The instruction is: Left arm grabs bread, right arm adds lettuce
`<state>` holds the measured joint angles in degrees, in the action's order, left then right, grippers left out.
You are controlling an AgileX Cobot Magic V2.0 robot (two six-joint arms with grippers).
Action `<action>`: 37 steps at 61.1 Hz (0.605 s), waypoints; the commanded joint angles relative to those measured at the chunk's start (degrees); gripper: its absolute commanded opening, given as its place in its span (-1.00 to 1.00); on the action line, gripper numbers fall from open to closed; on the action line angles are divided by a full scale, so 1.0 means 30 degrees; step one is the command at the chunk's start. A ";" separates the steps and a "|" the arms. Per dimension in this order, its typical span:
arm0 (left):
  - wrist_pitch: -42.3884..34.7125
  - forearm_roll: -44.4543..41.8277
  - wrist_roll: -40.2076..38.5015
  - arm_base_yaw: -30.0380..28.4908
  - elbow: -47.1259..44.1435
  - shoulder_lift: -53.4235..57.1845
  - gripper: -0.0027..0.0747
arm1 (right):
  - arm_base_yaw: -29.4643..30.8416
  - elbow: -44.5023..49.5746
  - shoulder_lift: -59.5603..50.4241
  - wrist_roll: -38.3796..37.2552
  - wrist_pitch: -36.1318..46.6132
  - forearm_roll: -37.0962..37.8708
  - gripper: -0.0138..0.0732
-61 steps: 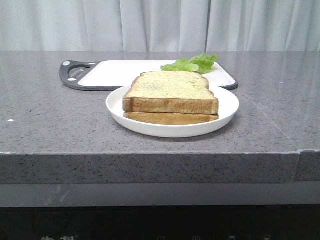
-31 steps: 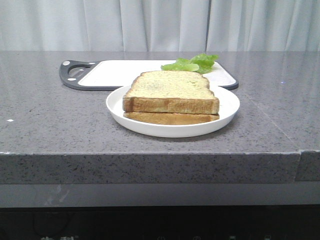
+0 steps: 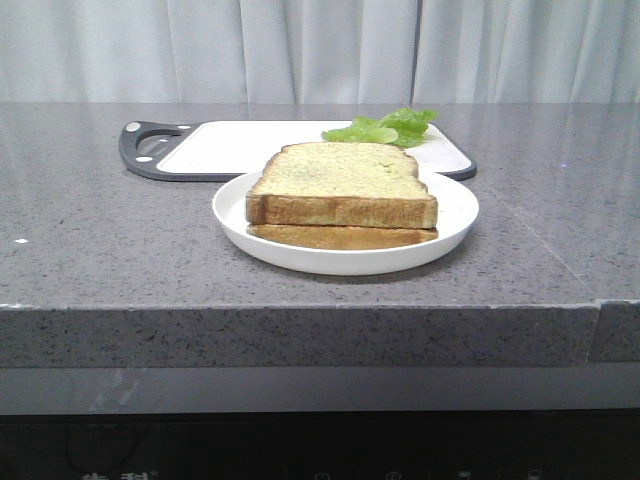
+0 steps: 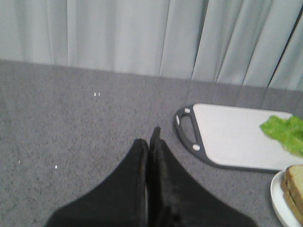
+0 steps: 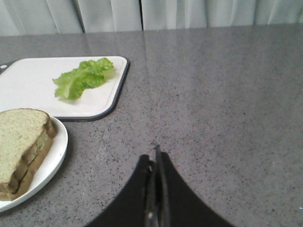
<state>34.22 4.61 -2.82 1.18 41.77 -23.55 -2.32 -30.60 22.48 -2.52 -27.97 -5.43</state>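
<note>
The thick speckled bread [image 3: 345, 180] lies on top of a thinner slice [image 3: 340, 236] on a white plate [image 3: 455, 215] in the middle of the counter. It also shows in the right wrist view [image 5: 21, 137] and at the edge of the left wrist view [image 4: 294, 189]. The lettuce [image 3: 385, 127] lies on the white cutting board [image 3: 240, 145] behind the plate; it also shows in the right wrist view [image 5: 83, 77] and the left wrist view [image 4: 284, 132]. My left gripper [image 4: 150, 142] is shut and empty over bare counter, left of the board. My right gripper [image 5: 155, 158] is shut and empty, right of the plate. Neither arm shows in the front view.
The cutting board has a dark grey rim and handle [image 4: 187, 130] at its left end. The grey speckled counter [image 3: 100, 230] ends in a front edge [image 3: 300, 308] close to the plate. Pale curtains [image 3: 300, 50] hang behind.
</note>
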 commanded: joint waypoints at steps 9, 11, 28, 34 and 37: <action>0.0460 0.0142 0.0028 0.0125 0.0705 -0.2956 -0.98 | 0.0107 -0.0728 0.2874 0.0080 0.1122 0.0249 -0.95; 0.0419 0.0142 0.0028 0.0125 0.0705 -0.3279 -0.98 | 0.0107 -0.0728 0.3110 0.0080 0.1122 0.0249 -0.95; 0.0356 0.0142 0.0028 0.0125 0.0705 -0.5679 -0.98 | 0.0107 -0.0728 0.4598 0.0080 0.1255 0.0249 -0.95; 0.0356 0.0142 0.0028 0.0125 0.0705 -0.6486 -0.82 | 0.0107 -0.0728 0.4935 0.0080 0.1275 0.0249 -0.90; 0.0356 0.0142 0.0061 0.0125 0.0739 -0.7020 -0.52 | 0.0107 -0.0728 0.5053 0.0093 0.1274 0.0249 -0.74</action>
<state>39.15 4.61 -2.82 1.18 41.99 -42.91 -2.32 -30.68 36.95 -2.52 -28.39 -5.43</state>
